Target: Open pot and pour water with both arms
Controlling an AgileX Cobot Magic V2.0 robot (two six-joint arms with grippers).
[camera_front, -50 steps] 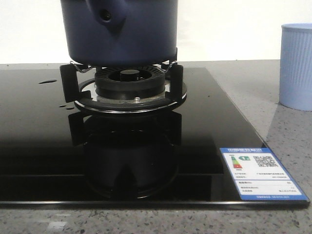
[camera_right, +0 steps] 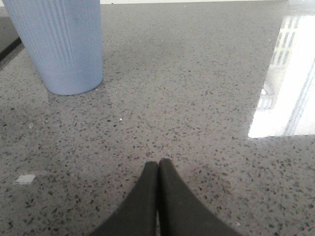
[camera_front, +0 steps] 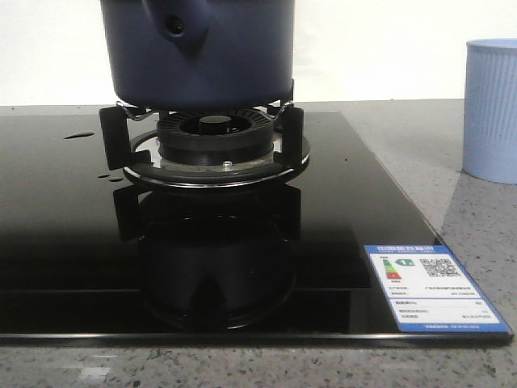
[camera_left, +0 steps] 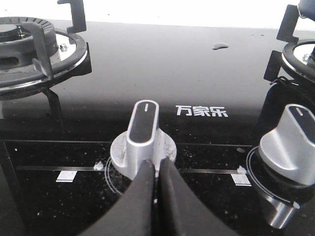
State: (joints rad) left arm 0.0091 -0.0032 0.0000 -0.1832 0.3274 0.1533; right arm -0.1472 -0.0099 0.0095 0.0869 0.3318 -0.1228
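Black glass hob [camera_front: 73, 242] carries the pot [camera_front: 198, 52], lid possibly out of frame; my 2 grippers, left [camera_left: 156, 169] and right [camera_right: 158, 169], are pinched closed, empty.

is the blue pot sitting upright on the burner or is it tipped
Upright. The pot rests level on the burner's supports, base flat and walls vertical. Its top is out of frame.

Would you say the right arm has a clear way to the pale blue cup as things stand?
Probably yes. The right gripper is shut and low over bare speckled countertop, and nothing lies between it and the pale blue cup. It would need to open first to grasp the cup.
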